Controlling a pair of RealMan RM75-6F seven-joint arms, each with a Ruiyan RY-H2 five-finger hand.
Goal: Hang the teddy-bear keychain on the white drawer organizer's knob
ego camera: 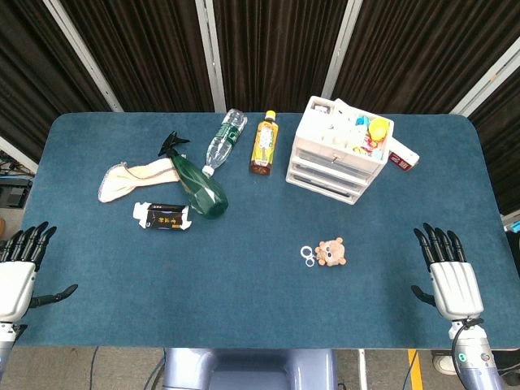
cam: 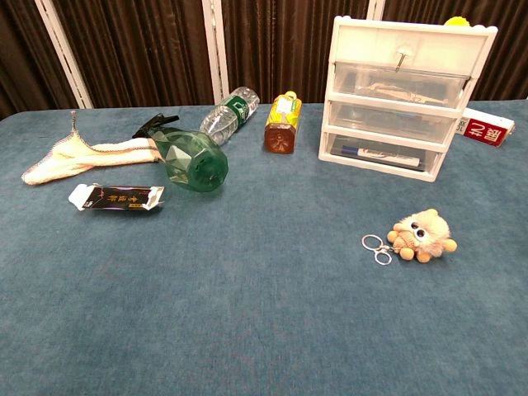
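The teddy-bear keychain (ego camera: 332, 253) (cam: 423, 236) lies on the blue table, its metal rings (ego camera: 308, 255) (cam: 376, 247) stretched out to its left. Behind it stands the white drawer organizer (ego camera: 335, 159) (cam: 400, 97) with three clear drawers; a small knob (cam: 401, 56) sticks out of the top front. My left hand (ego camera: 19, 270) is held open above the table's near left edge, and my right hand (ego camera: 449, 275) is open at the near right edge. Both are far from the keychain and hold nothing. The chest view shows neither hand.
A green spray bottle (ego camera: 197, 185), a clear water bottle (ego camera: 224, 140), an amber drink bottle (ego camera: 262, 144), a cream cloth (ego camera: 134, 175) and a black packet (ego camera: 164, 217) lie at the back left. A red-and-white box (ego camera: 402, 156) sits right of the organizer.
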